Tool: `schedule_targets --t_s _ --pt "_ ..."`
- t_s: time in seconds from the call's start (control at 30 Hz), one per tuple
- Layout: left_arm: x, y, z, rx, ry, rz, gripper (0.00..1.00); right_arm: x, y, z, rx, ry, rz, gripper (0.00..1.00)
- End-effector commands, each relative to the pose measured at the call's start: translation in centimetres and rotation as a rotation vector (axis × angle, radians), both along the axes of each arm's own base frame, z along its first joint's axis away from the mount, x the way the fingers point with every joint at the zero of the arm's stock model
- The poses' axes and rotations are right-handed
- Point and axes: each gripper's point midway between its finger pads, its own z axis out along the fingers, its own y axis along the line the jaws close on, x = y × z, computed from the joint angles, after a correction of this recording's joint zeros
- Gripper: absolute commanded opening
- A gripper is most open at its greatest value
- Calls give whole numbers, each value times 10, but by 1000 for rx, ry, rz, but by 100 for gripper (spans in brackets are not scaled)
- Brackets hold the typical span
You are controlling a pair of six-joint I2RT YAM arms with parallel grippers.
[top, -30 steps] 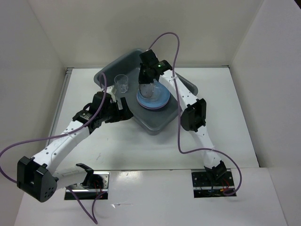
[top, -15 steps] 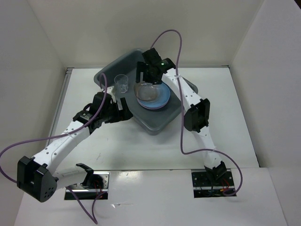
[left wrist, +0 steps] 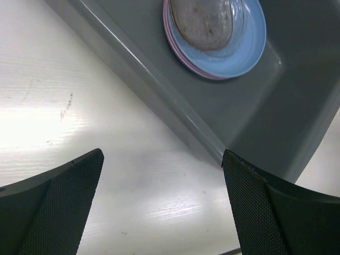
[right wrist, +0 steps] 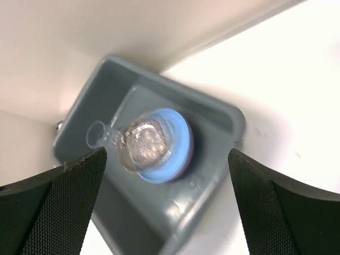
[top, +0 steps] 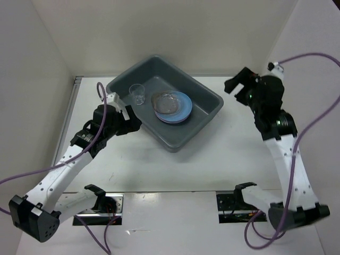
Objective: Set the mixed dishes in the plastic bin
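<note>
Trouble from here most likely comes from the left gripper point(top: 127, 116), which hangs just beside the near left wall of the bin point(top: 183, 133) with its fingers apart and nothing between them. A careless swing would likely nudge the bin along the far edge of the counter point(top: 239, 154), and a jolt could tip the small upright cup point(top: 138, 94) or slide the clear dish point(top: 166, 102), which rests loose on the blue plate point(top: 183, 106). A pink plate point(left wrist: 180, 58) shows only as a rim beneath the blue one. All dishes in view lie inside the bin and none shows on the counter, so the task looks nearly or wholly done. The right gripper point(top: 239, 85) is raised toward the far right corner, fingers spread wide and empty. A second ago it was low over the stack with the clear dish beneath it; now it has pulled well clear and the dish stays on the plate. The left arm has shifted only slightly.
</note>
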Motion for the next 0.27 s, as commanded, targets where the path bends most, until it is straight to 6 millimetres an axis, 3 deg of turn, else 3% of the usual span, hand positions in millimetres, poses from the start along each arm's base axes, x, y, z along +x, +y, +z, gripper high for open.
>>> schedule_targets --t_s 0.0,0.03,0.07,0.13,0.2,0.23 --pt "7 16 18 38 -80 55 100 -12 -2 -25 1 -14 -11 100" --pt "6 18 22 38 -92 65 100 -18 -4 -41 -7 8 -19 100" --pt "5 18 24 34 -100 65 100 -30 -9 -29 1 -51 -34 100" --pt "5 23 20 50 -95 85 100 -40 -16 -42 3 -50 -65 100" --pt "4 30 15 70 -78 111 100 -57 -31 -38 -4 -93 -129 100" --pt "5 37 9 94 -72 140 100 -61 -38 -47 -15 -85 -160 100"
